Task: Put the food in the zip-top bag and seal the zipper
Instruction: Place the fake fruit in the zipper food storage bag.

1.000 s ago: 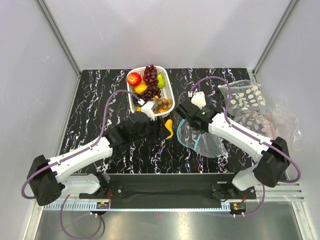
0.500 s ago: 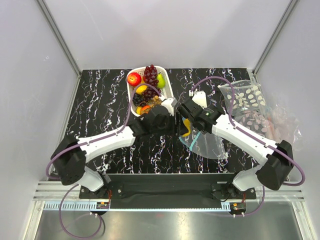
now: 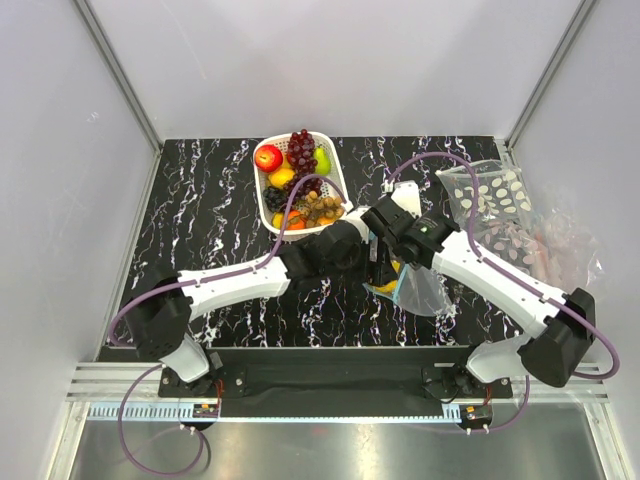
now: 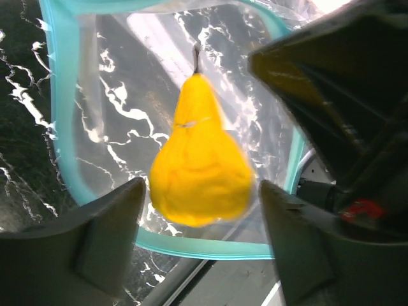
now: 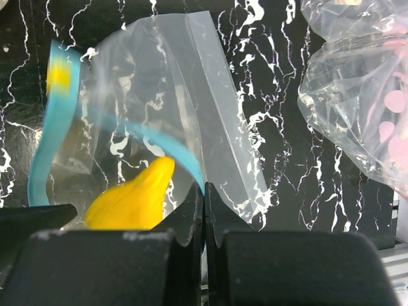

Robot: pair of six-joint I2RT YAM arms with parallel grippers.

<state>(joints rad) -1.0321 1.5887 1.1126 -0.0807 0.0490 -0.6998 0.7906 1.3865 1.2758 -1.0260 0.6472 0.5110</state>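
Note:
The zip-top bag (image 5: 191,95) lies on the black marbled table, its mouth held open as a teal ring, the zipper (image 4: 60,121). My right gripper (image 5: 204,190) is shut on the zipper strip at the bag's edge; in the top view it (image 3: 392,256) is beside my left gripper (image 3: 372,262). My left gripper (image 4: 201,239) is open at the mouth. A yellow toy pear (image 4: 201,169) sits inside the teal ring, clear of both fingers (image 4: 95,245). The pear also shows in the right wrist view (image 5: 131,201). More food sits in the white basket (image 3: 338,175): red apple (image 3: 268,157), grapes (image 3: 301,148), green fruit (image 3: 322,161).
A clear bag patterned with white ovals (image 3: 495,195) lies at the right edge, with crumpled plastic (image 3: 560,250) beside it. Both arms cross over the table's middle. White walls enclose the table on three sides.
My left arm swung right from the basket to the bag mouth carrying the yellow pear. Its fingers have opened and the pear is now inside the bag's teal ring. The right gripper kept hold of the zipper.

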